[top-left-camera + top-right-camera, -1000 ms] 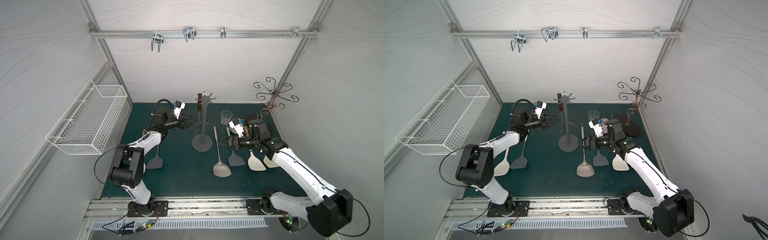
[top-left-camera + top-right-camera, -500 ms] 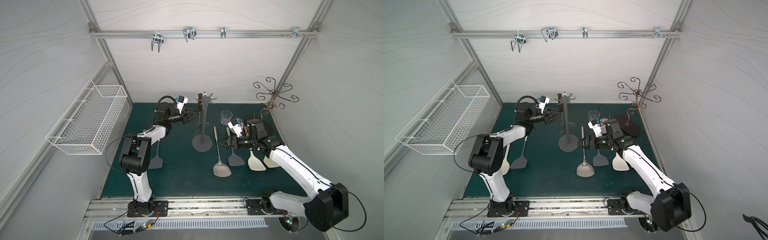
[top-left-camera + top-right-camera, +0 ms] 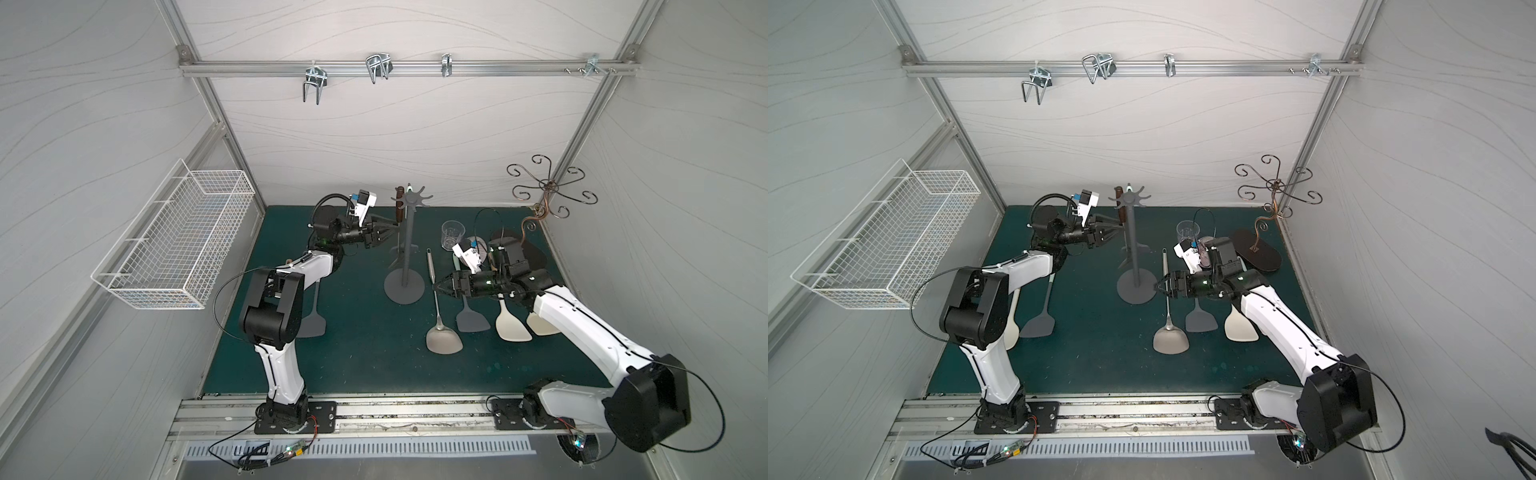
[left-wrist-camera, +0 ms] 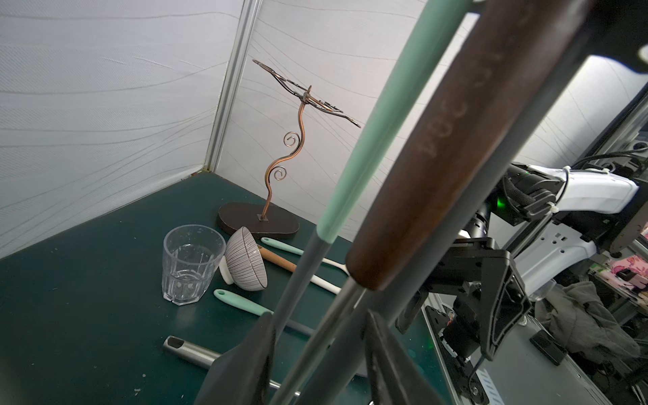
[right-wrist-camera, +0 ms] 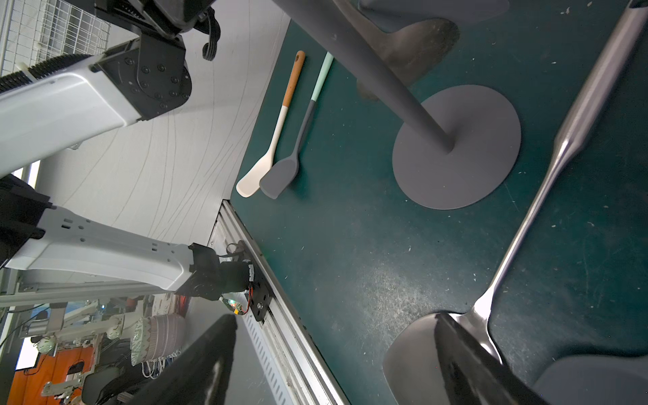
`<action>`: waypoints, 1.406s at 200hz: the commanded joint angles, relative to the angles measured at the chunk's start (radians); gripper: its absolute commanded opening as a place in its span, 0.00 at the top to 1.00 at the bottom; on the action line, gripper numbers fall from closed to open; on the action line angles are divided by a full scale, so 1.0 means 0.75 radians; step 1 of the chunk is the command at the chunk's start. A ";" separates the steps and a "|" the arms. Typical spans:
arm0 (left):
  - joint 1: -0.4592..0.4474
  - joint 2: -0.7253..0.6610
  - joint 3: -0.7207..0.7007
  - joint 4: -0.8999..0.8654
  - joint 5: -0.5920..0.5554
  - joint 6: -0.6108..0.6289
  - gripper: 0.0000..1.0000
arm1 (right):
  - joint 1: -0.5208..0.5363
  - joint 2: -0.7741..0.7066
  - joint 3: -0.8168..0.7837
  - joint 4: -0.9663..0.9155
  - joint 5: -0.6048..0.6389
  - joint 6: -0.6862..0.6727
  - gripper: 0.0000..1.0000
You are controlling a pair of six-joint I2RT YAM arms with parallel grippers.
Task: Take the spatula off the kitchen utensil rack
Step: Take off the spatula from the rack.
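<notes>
We see left gripper (image 3: 394, 229) straddling brown-handled spatula (image 3: 399, 203) hanging on kitchen utensil rack (image 3: 409, 249), can't tell if gripping; right gripper (image 3: 435, 286) spread wide.

You see: dark grey rack (image 3: 404, 286), brown handle (image 4: 456, 157), mint handle (image 4: 385, 115); white bowl (image 4: 245, 261), thin dark stripes; copper stand (image 3: 549, 187) upper right of frame; dark green mat (image 3: 365, 365).

The kitchen utensil rack (image 3: 407, 249) is dark grey: a thin pole on a round flat base, with a star-shaped crown of prongs. It stands upright mid-bench (image 3: 374, 365). The spatula (image 3: 399, 204), brown wooden handle uppermost, hangs blade-down from a left-side prong, close beside the pole.
</notes>
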 commanded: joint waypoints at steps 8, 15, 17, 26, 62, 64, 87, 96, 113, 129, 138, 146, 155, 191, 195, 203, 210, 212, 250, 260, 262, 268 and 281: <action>0.006 -0.013 -0.014 0.125 0.064 -0.030 0.55 | -0.008 0.033 0.033 0.038 -0.029 -0.016 0.12; 0.006 -0.012 -0.016 0.125 0.071 -0.030 0.56 | -0.008 0.040 0.034 0.044 -0.035 -0.013 0.12; 0.005 -0.010 -0.014 0.124 0.071 -0.030 0.56 | -0.008 0.042 0.034 0.046 -0.036 -0.013 0.12; 0.004 -0.003 -0.011 0.131 0.081 -0.034 0.56 | -0.008 0.049 0.036 0.051 -0.039 -0.010 0.12; -0.003 0.037 0.008 0.202 0.106 -0.100 0.63 | -0.008 0.076 0.052 0.057 -0.047 -0.005 0.12; -0.004 0.040 0.008 0.204 0.108 -0.105 0.63 | -0.008 0.075 0.053 0.060 -0.048 -0.005 0.12; -0.023 0.054 0.013 0.196 0.113 -0.101 0.63 | -0.008 0.088 0.057 0.066 -0.049 -0.003 0.12; -0.028 0.060 0.010 0.185 0.113 -0.088 0.63 | -0.007 0.092 0.058 0.067 -0.051 -0.001 0.12; -0.034 0.078 0.013 0.178 0.113 -0.078 0.63 | -0.008 0.099 0.061 0.071 -0.056 -0.001 0.12; -0.037 0.099 0.021 0.204 0.115 -0.102 0.65 | -0.007 0.103 0.061 0.072 -0.055 0.000 0.12; -0.039 0.107 0.023 0.226 0.119 -0.122 0.65 | -0.007 0.105 0.062 0.073 -0.058 0.000 0.12; -0.045 0.112 0.023 0.241 0.119 -0.135 0.65 | -0.007 0.108 0.061 0.074 -0.056 -0.001 0.12; -0.051 0.113 0.022 0.244 0.118 -0.137 0.66 | -0.008 0.111 0.061 0.074 -0.055 -0.002 0.12; -0.055 0.099 -0.008 0.237 0.117 -0.130 0.77 | -0.008 0.126 0.063 0.083 -0.062 0.000 0.12; -0.054 0.095 -0.011 0.235 0.115 -0.127 0.78 | -0.008 0.125 0.061 0.085 -0.061 -0.001 0.12; -0.051 0.084 -0.022 0.225 0.113 -0.119 0.80 | -0.008 0.127 0.061 0.088 -0.061 -0.001 0.12; -0.051 0.072 -0.033 0.215 0.111 -0.111 0.81 | -0.008 0.128 0.062 0.087 -0.062 0.000 0.12; -0.050 0.068 -0.037 0.210 0.110 -0.107 0.81 | -0.008 0.127 0.063 0.087 -0.063 -0.001 0.12; -0.043 -0.019 -0.098 0.056 0.087 0.034 0.85 | -0.007 0.126 0.059 0.094 -0.065 0.007 0.12; -0.043 -0.047 -0.112 -0.021 0.074 0.093 0.86 | -0.007 0.127 0.059 0.095 -0.070 0.010 0.12; -0.043 -0.054 -0.116 -0.035 0.071 0.108 0.87 | -0.007 0.128 0.059 0.096 -0.072 0.011 0.12; -0.043 -0.072 -0.126 -0.077 0.059 0.143 0.89 | -0.006 0.127 0.059 0.099 -0.074 0.013 0.12; -0.043 -0.114 -0.152 -0.160 0.035 0.216 0.96 | -0.006 0.127 0.059 0.101 -0.073 0.017 0.12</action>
